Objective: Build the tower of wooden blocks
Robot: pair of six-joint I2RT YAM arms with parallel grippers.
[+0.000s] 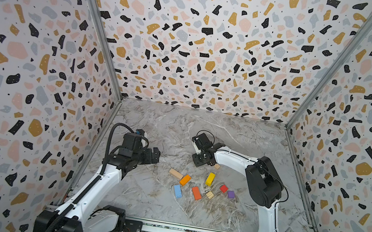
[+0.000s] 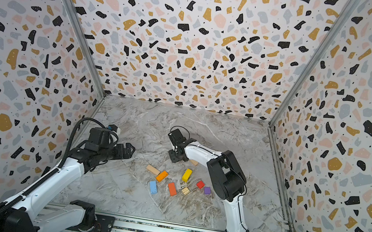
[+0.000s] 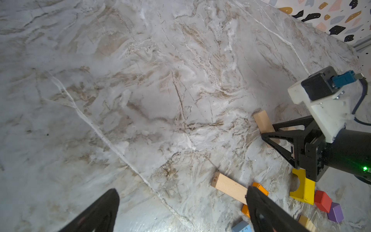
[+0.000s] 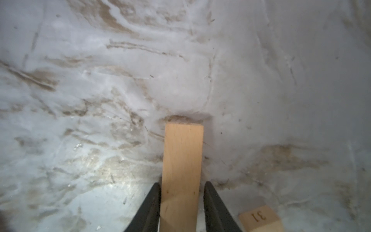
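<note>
Step in hand: grasp. The right gripper (image 4: 181, 185) straddles a plain tan wooden plank (image 4: 183, 152) lying flat on the grey marble tabletop (image 1: 173, 124). Its jaws are narrow at the plank's long sides; a firm clamp cannot be told. It should squeeze square, then lift straight. A small tan block marked 31 (image 4: 260, 218) sits just beside, a nudge risk. The left gripper (image 3: 181, 197) is wide apart and holds nothing. 8 more blocks, among them an orange oblong (image 1: 196, 193) and a purple cube (image 1: 231, 194), lie scattered apart. No tower yet.

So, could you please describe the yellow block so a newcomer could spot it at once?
On the marble table, find the scattered blocks beside the right arm. The yellow block lies just left of the red cube, the only yellow one, with a half-round notch.
</note>
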